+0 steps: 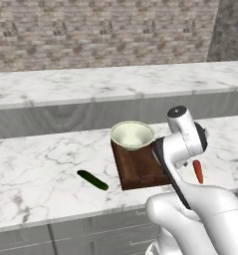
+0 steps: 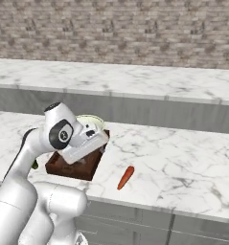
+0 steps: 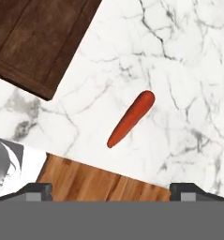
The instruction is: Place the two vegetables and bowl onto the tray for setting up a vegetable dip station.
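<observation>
We keep the end effector [image 3: 111, 190] spread wide and empty, turn it so the fingers straddle the carrot [image 3: 131, 118] across its narrow width, and lower straight down at mid-length. The carrot lies on the worktop [image 3: 188, 70] just right of the tray [image 3: 33, 37], ahead of and between the fingertips, untouched.

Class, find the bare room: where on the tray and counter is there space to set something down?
The tray is free on its near half; its far end is crowded by the bowl. Bare marble lies between cucumber and tray, and around the carrot to the tray's right.
</observation>
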{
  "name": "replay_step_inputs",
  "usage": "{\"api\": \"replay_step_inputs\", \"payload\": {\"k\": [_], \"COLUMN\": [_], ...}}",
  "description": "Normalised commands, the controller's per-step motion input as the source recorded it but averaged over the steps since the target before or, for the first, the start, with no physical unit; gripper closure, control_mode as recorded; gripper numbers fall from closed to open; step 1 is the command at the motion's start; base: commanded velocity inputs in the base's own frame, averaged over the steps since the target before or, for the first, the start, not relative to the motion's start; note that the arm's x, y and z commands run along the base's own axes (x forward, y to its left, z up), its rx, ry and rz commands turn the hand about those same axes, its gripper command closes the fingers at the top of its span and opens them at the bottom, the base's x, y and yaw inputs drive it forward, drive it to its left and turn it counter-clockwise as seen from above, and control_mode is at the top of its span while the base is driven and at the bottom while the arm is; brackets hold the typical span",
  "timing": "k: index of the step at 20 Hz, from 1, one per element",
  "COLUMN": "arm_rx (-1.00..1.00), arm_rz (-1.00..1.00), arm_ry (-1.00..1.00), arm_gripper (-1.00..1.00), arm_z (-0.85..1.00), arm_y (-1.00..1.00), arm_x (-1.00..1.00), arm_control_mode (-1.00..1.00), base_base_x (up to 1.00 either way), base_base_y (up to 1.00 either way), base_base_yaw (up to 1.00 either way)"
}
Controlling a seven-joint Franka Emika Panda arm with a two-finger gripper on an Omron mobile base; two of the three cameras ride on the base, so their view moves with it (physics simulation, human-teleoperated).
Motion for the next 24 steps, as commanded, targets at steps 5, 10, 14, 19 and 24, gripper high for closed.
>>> {"api": "replay_step_inputs", "payload": {"k": [5, 10, 14, 19, 24], "arm_rx": [0.14, 0.18, 0.19, 0.13, 0.01], "arm_rz": [-0.06, -0.01, -0.01, -0.09, -0.12], "arm_ry": [0.04, 0.0, -0.07, -0.03, 0.0], "arm_gripper": [-1.0, -1.0, -1.0, -1.0, -1.0], "arm_z": [0.0, -0.01, -0.11, -0.14, -0.16], "arm_y": [-0.33, -0.3, -0.28, -0.21, -0.08], "arm_x": [-0.06, -0.04, -0.06, 0.04, 0.22], "arm_control_mode": [-1.0, -1.0, -1.0, -1.0, -1.0], "base_base_x": [0.0, 0.0, 0.0, 0.0, 0.0], "base_base_y": [0.0, 0.0, 0.0, 0.0, 0.0], "base_base_yaw": [0.0, 0.0, 0.0, 0.0, 0.0]}}
